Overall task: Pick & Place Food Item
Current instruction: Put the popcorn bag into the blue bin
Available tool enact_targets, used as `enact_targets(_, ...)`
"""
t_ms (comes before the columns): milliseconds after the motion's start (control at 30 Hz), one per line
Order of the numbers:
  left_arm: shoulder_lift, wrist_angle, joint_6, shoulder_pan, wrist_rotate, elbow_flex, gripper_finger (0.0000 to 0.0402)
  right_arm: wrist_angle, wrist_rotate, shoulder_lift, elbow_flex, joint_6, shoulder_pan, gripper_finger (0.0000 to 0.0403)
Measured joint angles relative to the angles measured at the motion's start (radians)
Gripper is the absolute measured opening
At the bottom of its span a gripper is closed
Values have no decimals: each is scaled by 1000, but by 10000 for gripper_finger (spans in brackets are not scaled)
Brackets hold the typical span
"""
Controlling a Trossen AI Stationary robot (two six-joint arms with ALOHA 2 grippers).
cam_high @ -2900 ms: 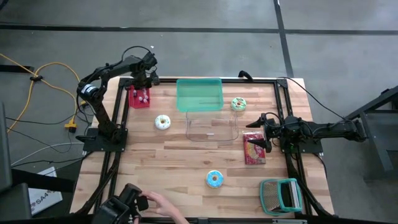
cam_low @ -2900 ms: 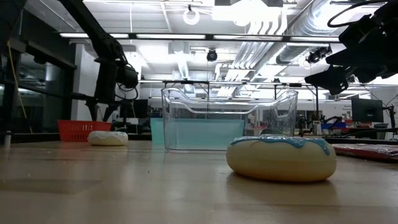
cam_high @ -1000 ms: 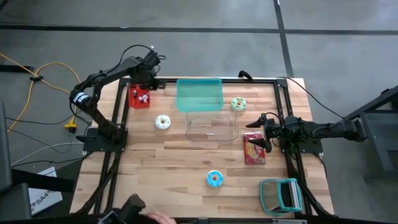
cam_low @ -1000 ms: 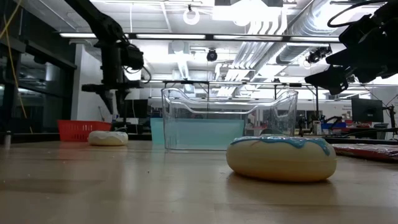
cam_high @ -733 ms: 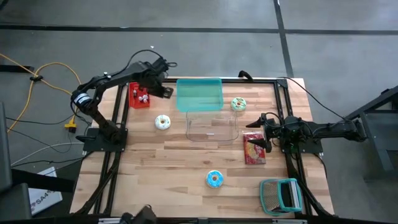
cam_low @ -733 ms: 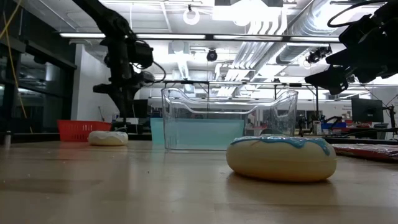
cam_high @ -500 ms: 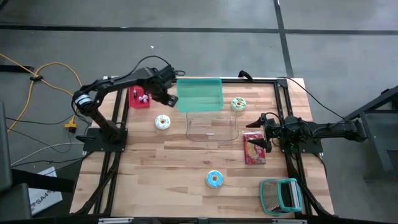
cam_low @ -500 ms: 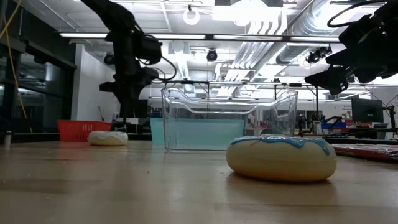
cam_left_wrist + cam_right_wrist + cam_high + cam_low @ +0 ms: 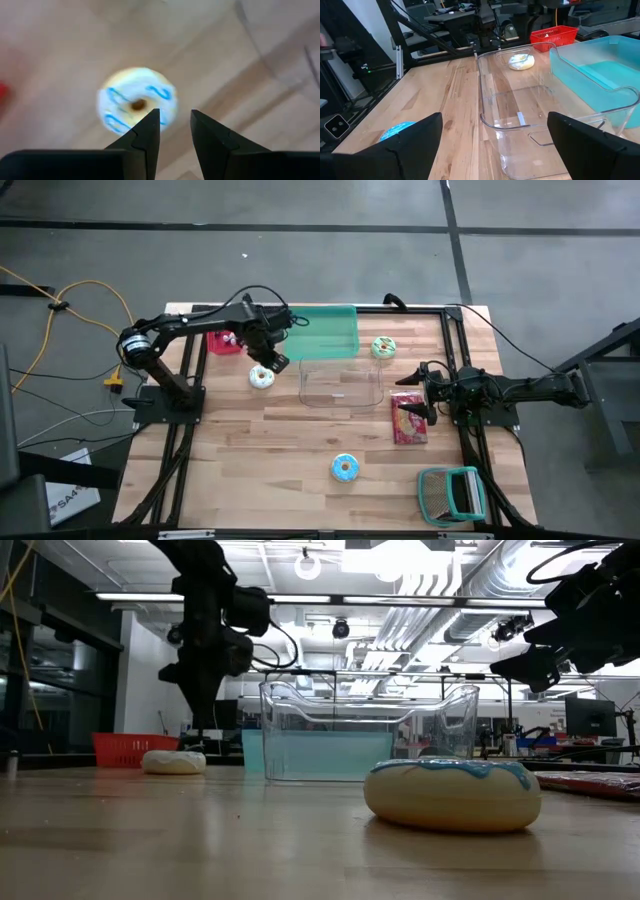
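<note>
Left gripper [image 9: 266, 360] hovers just above white donut [image 9: 261, 376], left of clear container [image 9: 340, 383]; donut sits slightly nearward of fingertips. Jaws narrowly parted, empty. Donut round, no long axis. Right gripper [image 9: 418, 385] far right, jaws wide apart, idle.

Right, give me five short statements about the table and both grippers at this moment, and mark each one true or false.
1. The left gripper is above the white donut. True.
2. The clear container holds a donut. False: nothing lies in it.
3. The right gripper is open. True.
4. The blue-iced donut sits in the red basket. False: it lies on bare wood near the front edge.
5. The left gripper grips the white donut. False: nothing shows between its narrowly parted fingers.
</note>
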Motion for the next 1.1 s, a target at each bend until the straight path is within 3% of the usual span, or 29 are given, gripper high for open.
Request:
enact_targets(400,0,8,-100,-236,4,0,105,0,0,0,0,0,0,350)
enact_targets(800,0,21,-313,-537,-87,0,105,0,0,0,0,0,0,350)
enact_targets(1100,0,37,-264,-764,-107,0,105,0,0,0,0,0,0,350)
